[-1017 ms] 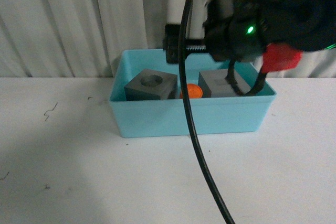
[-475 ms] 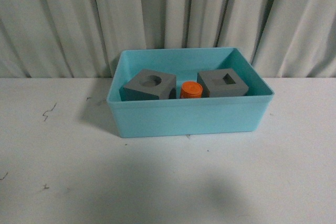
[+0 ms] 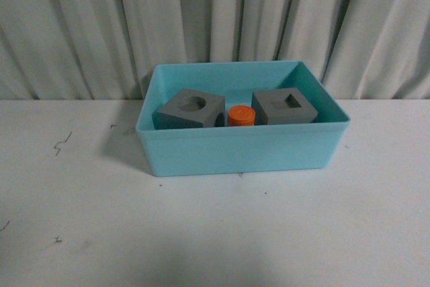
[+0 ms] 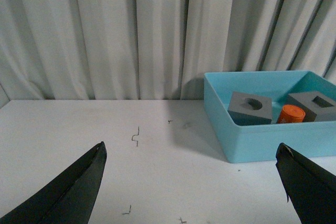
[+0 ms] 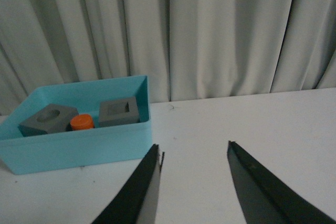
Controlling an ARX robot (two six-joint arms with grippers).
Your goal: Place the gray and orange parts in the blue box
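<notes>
Although neither arm showed in the front view, both wrist views gave their state. On the left, the left end effector (image 4: 191, 182) stood wide apart and held nothing, hanging over the bare white surface (image 3: 215, 233) well away from the blue box (image 3: 242, 152). Inside that box, from left to right, sat the gray cube with the round recess (image 3: 191, 110), tilted a little, the orange cylinder (image 3: 241, 115) between the two cubes, and the gray cube with the square recess (image 3: 285, 107), resting flat. All three parts lay within the walls, so the task looked finished, which would explain why both arms stood clear. On the right, the right end effector (image 5: 193, 174) was about half open, closing and empty, above the surface beside the box.
</notes>
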